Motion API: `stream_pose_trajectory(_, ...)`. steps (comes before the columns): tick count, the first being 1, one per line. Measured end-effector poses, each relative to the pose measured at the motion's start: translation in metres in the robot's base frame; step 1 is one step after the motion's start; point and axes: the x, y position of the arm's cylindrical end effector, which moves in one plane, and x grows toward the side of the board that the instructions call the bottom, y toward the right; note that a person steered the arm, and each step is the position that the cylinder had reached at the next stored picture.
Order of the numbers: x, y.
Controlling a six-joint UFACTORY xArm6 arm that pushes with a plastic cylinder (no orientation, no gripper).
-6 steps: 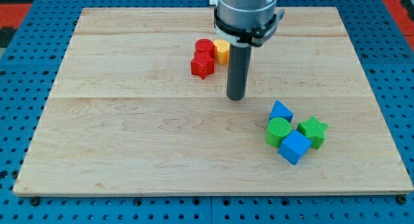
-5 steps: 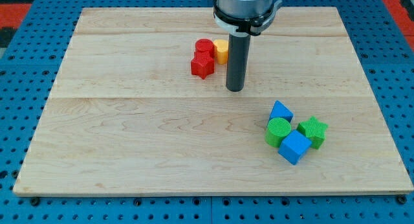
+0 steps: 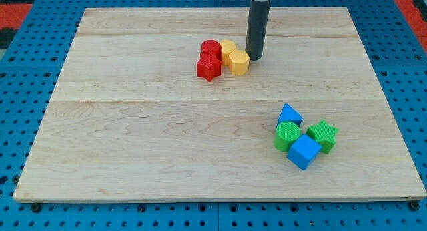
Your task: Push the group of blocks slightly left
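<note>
Wooden surface [image 3: 133,144] carries two clusters. My tip [image 3: 254,58] sits at the view's right edge of the upper cluster, touching or just beside the yellow hexagon [image 3: 239,62]. Left of that lie a second yellow block [image 3: 227,49], a red cylinder [image 3: 211,47] and a red star [image 3: 208,67], packed together. No jaws exist on this rod. Well apart, toward the view's lower right, sit a blue triangle [image 3: 289,115], green cylinder [image 3: 287,135], blue cube [image 3: 303,151] and green star [image 3: 323,135].

two red blocks [image 3: 209,59] and two yellow blocks [image 3: 234,56] huddle touching near the view's top.
</note>
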Motion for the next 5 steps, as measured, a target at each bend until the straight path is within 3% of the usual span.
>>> stream_pose_trajectory(3, 0.008, -0.048)
stream_pose_trajectory(5, 0.007, -0.023)
